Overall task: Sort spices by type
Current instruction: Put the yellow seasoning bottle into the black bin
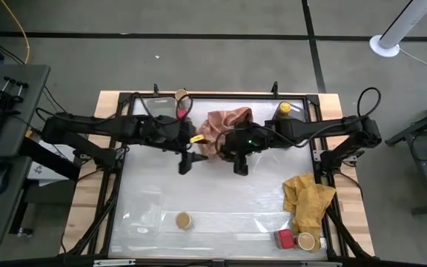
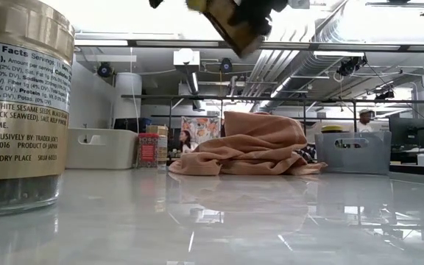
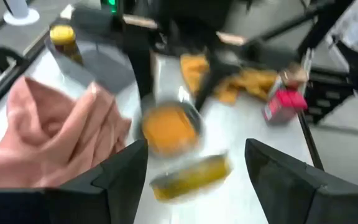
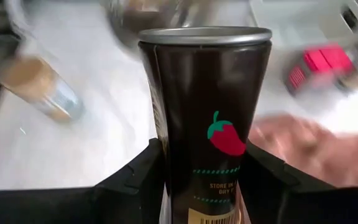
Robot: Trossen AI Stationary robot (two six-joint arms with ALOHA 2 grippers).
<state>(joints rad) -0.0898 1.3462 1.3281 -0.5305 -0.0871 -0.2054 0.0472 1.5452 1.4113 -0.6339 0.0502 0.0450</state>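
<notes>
**user1:** One spice is off the table right now: a dark jar with a little red chili on the label. The right gripper is clamped on it, a finger pressed to each side, and the right wrist view shows that pretty clearly. It's up over the middle of the table, just in front of the pink cloth.

**user2:** And the left one?

**user1:** The left gripper is just beside it, also over the middle. Its fingers are spread wide with nothing between them. Its wrist view has a blurry orange-yellow lid out in front, but I honestly can't tell which jar that belongs to.

**user2:** Where's the rest of the spices?

**user1:** Going outward:
- A tan-lidded jar stands alone near the front edge, left of centre.
- A red box is at the front right corner.
- A second tan-lidded jar is touching or nearly touching the red box. Both are right at the foot of the yellow cloth.
- A yellow-lidded jar is way at the back right, well apart from everything at the front.

**user2:** So nothing's grouped?

**user1:** That red box and tan jar sit together, and so do another red box and tan-lidded jar at the back left. The remaining jars stand by themselves.
</notes>
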